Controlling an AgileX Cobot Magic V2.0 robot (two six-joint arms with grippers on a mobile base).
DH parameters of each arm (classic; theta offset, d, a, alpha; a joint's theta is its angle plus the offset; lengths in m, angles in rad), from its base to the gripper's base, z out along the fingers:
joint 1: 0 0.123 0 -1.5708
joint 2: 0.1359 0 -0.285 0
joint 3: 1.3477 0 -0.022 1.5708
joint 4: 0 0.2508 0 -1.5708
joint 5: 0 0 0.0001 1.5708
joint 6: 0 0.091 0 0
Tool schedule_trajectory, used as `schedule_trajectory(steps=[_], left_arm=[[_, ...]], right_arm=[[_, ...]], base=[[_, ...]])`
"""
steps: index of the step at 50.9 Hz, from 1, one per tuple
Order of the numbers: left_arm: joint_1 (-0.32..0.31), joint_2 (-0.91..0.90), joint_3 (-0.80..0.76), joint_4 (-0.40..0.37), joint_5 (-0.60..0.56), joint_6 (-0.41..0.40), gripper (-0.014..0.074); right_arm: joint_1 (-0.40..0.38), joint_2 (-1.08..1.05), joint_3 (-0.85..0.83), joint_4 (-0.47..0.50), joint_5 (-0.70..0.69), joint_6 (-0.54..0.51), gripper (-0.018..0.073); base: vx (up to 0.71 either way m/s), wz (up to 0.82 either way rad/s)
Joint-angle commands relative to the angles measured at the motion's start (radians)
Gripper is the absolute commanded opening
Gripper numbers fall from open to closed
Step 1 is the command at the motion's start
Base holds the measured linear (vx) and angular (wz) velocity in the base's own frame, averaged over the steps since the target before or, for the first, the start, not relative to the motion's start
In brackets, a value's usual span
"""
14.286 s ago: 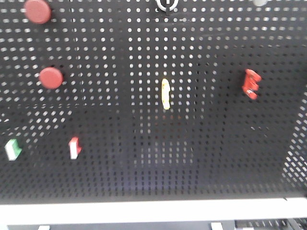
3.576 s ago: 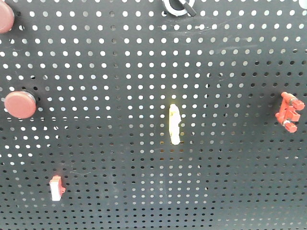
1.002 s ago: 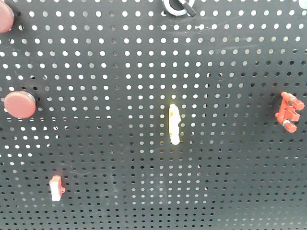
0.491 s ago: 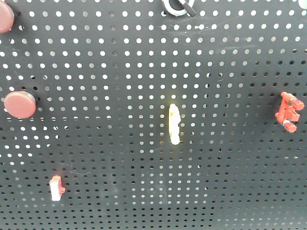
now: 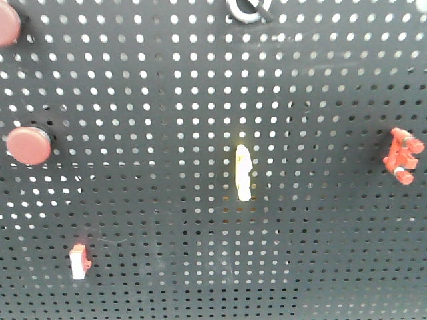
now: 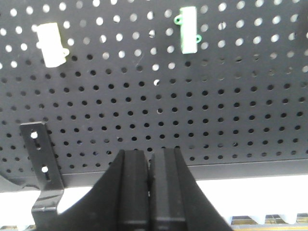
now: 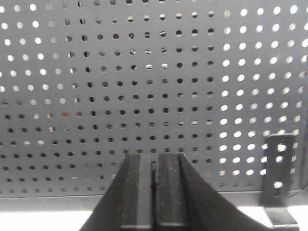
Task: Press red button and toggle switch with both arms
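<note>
Neither gripper is seen at the red button (image 5: pixel 28 145) or the toggle switch (image 5: pixel 401 157) — left gripper (image 6: pixel 149 166) and right gripper (image 7: pixel 155 168) are pinched together, empty, low against the pegboard (image 5: pixel 167 100); pressed or not cannot be told.

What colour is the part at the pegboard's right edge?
Red clip-like part; the exterior front-facing view shows it best.
</note>
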Motion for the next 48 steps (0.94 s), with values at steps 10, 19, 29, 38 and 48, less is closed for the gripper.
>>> schedule_trajectory(steps=[10,19,29,38,48], left_arm=[[0.002,-0.014,0.033,-0.001,-0.074,-0.008,0.0002],[0.002,-0.014,0.033,-0.001,-0.074,-0.008,0.0002],[0.002,-0.014,0.033,-0.001,-0.074,-0.008,0.0002],[0.002,-0.014,0.033,-0.001,-0.074,-0.008,0.0002],[0.002,-0.014,0.033,-0.001,-0.074,-0.008,0.0002]], right_arm=[[0.001,-0.016,0.012,0.001,-0.095,-0.028,-0.0003],[0.001,-0.016,0.012,0.001,-0.095,-0.028,-0.0003],[0.001,-0.016,0.012,0.001,-0.095,-0.028,-0.0003],[0.001,-0.016,0.012,0.001,-0.095,-0.028,-0.0003],[0.001,-0.016,0.012,0.001,-0.095,-0.028,-0.0003]], base=[[0.00,0.00],[0.00,0.00],[0.00,0.00],[0.00,0.00],[0.00,0.00]])
